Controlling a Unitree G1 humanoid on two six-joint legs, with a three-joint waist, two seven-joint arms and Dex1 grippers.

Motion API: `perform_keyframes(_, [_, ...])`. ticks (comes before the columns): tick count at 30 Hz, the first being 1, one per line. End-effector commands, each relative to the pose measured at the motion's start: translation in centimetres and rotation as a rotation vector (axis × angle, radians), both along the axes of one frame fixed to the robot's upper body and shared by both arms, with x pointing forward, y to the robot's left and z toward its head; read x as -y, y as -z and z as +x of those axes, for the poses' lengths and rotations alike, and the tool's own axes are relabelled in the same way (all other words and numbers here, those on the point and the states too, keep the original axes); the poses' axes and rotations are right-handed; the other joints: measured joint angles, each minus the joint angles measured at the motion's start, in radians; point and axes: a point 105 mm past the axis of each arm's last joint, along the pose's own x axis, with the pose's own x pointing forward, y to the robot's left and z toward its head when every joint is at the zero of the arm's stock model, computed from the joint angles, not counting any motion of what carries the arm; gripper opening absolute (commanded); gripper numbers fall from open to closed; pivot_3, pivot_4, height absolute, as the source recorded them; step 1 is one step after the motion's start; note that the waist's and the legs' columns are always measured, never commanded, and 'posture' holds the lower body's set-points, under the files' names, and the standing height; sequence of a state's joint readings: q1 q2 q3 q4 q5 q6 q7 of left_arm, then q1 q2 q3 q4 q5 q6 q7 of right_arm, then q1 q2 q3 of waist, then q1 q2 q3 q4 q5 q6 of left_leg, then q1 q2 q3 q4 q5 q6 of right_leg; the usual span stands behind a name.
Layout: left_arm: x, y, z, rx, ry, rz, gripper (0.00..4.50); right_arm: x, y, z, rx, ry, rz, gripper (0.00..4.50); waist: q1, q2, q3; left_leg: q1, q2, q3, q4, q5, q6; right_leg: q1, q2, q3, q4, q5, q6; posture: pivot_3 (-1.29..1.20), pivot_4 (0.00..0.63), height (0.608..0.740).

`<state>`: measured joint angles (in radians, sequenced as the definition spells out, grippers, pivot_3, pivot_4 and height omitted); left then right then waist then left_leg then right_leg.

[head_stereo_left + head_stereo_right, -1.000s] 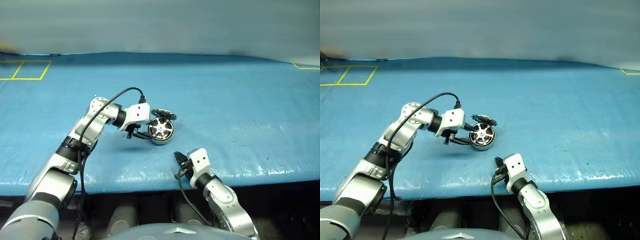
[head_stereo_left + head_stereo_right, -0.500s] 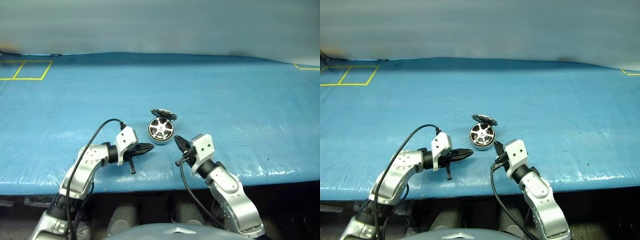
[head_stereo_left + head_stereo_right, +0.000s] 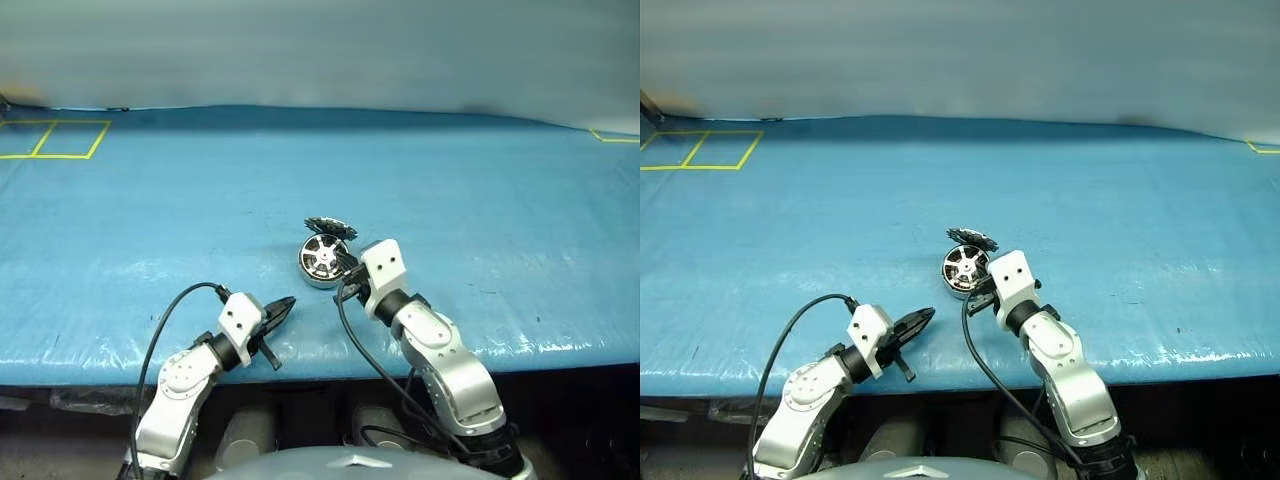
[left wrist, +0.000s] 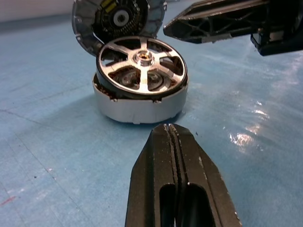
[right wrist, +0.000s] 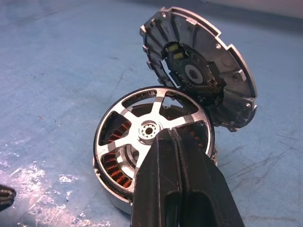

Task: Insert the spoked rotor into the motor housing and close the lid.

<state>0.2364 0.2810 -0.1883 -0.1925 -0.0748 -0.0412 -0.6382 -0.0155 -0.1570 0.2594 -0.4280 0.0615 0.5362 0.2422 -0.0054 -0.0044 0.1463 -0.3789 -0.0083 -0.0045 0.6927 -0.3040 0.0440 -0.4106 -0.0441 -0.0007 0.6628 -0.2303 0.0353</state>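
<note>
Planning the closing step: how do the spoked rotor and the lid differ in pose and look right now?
The spoked rotor sits tilted in the top of the motor housing, while the lid stands on edge, leaning behind the housing. The rotor is bright silver with open gaps showing copper windings; the lid's facing side is dark with a notched rim. Both are round and about equally wide.

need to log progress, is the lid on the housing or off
Off: the lid stands tilted on edge, leaning behind the motor housing, whose spoked rotor lies uncovered.
</note>
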Motion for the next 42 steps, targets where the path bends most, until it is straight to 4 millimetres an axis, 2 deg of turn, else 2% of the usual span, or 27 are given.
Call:
perform_keyframes(1, [0.5,-0.4,0.0,0.020,-0.005,-0.026,0.04,-0.6,-0.7,0.4,0.031,-0.013,0.002,0.00,-0.003,0.000,0.000,0.000,0.000,0.000,0.000,0.000,0.000,0.000,0.000,0.000,0.000,0.000,0.000,0.00,0.150,0.740])
perform_keyframes(11, [0.7,0.7,0.3,-0.021,-0.002,-0.023,0.04,-1.7,-1.1,1.2,0.049,-0.033,0.007,0.00,-0.006,0.000,0.000,0.000,0.000,0.000,-0.001,0.000,0.000,0.000,0.000,-0.002,-0.001,0.000,0.000,0.00,0.150,0.740])
perform_keyframes(20, [0.8,1.4,0.4,-0.032,0.002,-0.004,0.04,-1.8,0.1,2.5,0.009,-0.016,-0.025,0.00,-0.006,0.000,0.000,0.000,0.000,0.000,-0.001,0.000,0.000,0.000,0.000,-0.002,-0.001,0.000,0.000,0.00,0.150,0.740])
perform_keyframes(25, [0.8,1.5,0.3,-0.035,-0.002,-0.003,0.04,-1.9,-0.5,2.9,0.027,-0.020,-0.017,0.00,-0.005,0.000,0.000,0.000,0.000,0.000,-0.001,0.000,0.000,0.000,0.000,-0.002,-0.001,0.000,0.000,0.00,0.150,0.740])
perform_keyframes(28, [0.8,1.5,0.3,-0.034,-0.004,-0.004,0.04,-2.1,-1.0,2.5,0.024,-0.040,0.020,0.00,-0.005,0.000,0.000,0.000,0.000,0.000,-0.002,0.000,0.000,0.000,0.000,-0.002,-0.001,0.000,0.000,0.00,0.150,0.740])
perform_keyframes(30, [0.8,1.5,0.3,-0.035,-0.004,-0.002,0.04,-2.2,-0.8,2.1,-0.001,-0.055,0.043,0.00,-0.005,0.000,0.000,0.000,0.000,0.000,-0.002,0.000,0.000,0.000,0.000,-0.002,-0.001,0.000,0.000,0.00,0.150,0.740])
perform_keyframes(37, [0.9,1.2,0.5,-0.012,-0.004,-0.001,0.04,-2.6,2.1,1.3,-0.114,-0.075,0.017,0.00,-0.006,0.001,0.000,0.000,0.000,0.000,-0.002,0.000,0.000,0.000,-0.001,-0.002,-0.001,0.000,0.000,0.00,0.150,0.740])
perform_keyframes(42, [0.8,0.9,0.7,0.010,-0.019,-0.008,0.04,-2.3,1.8,1.5,-0.099,-0.057,0.027,0.00,-0.006,0.001,0.000,0.001,0.001,0.000,-0.002,0.000,0.000,0.000,-0.001,-0.002,-0.001,0.000,0.000,0.00,0.150,0.740])
